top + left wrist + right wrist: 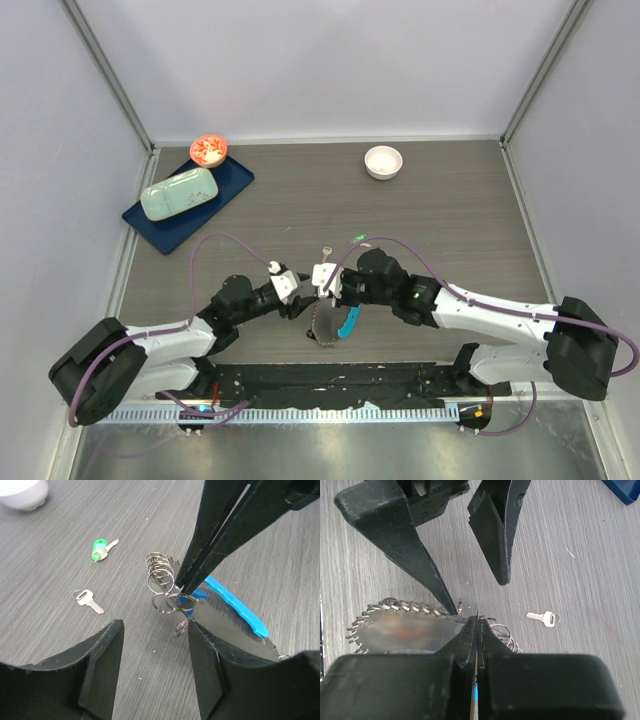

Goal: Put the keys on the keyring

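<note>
The keyring [328, 330] is held up off the table near its front edge: a silvery plate edged with small rings [160, 572], with a light-blue strip [235, 607]. It also shows in the right wrist view [395, 630]. My right gripper [330, 297] is shut, pinching a thin ring of the keyring at its tips [477, 619]. My left gripper [155, 625] is open and empty just beside it, its right finger [200, 650] touching a small ring. A green-headed key [101, 549] and a plain silver key [89, 601] lie loose on the table beyond. No blue or black key shows.
A white round bowl [383, 161] stands at the back. A dark blue tray [160, 225] at the back left holds a pale green object [180, 193], with a small red-and-white dish [209, 150] at its far corner. The two arms nearly touch at the tips.
</note>
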Robot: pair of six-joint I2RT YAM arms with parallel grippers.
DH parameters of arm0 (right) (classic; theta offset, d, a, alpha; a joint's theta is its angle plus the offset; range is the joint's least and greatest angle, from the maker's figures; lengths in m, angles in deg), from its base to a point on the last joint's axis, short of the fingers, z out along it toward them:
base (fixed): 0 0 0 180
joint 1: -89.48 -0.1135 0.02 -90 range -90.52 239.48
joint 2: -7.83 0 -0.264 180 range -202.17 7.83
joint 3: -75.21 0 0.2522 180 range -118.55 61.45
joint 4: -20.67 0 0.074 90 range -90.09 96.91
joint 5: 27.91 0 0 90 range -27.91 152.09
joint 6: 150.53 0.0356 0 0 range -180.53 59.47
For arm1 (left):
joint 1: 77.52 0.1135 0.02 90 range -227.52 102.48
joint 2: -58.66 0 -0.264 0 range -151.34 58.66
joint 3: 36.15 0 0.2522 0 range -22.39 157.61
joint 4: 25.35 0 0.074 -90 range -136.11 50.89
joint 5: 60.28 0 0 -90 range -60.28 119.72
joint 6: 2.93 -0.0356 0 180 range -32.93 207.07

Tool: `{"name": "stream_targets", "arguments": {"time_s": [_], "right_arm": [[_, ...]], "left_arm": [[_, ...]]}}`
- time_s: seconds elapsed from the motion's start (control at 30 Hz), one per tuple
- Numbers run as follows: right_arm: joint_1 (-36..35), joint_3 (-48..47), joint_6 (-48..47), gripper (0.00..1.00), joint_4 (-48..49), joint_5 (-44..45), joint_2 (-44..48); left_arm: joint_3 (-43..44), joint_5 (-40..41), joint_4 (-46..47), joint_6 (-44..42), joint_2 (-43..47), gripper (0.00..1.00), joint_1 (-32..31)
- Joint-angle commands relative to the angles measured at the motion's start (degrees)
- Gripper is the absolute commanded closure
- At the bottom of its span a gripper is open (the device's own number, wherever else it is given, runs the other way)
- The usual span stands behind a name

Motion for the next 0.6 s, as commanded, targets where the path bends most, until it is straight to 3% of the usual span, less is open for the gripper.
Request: {"name": "stream_targets", "arguments": {"time_s": [0.0, 0.13, 0.57], "right_arm": [[0.12, -0.37, 1.23, 0.99, 2.36, -2.79, 2.90], [0.21, -0.28, 1.14, 0.99, 2.09, -3.23, 2.99], [0.12, -0.98, 1.06, 0.99, 0.95, -4.99, 2.11]], "left_arm": [[1.77, -11.56, 5.47, -4.36, 0.46, 0.43, 3.83], [3.70, -21.06, -0.13, -7.08, 0.72, 0.44, 7.88], [10.65, -37.08, -16.14, -13.67, -1.47, 0.49, 11.32]]}}
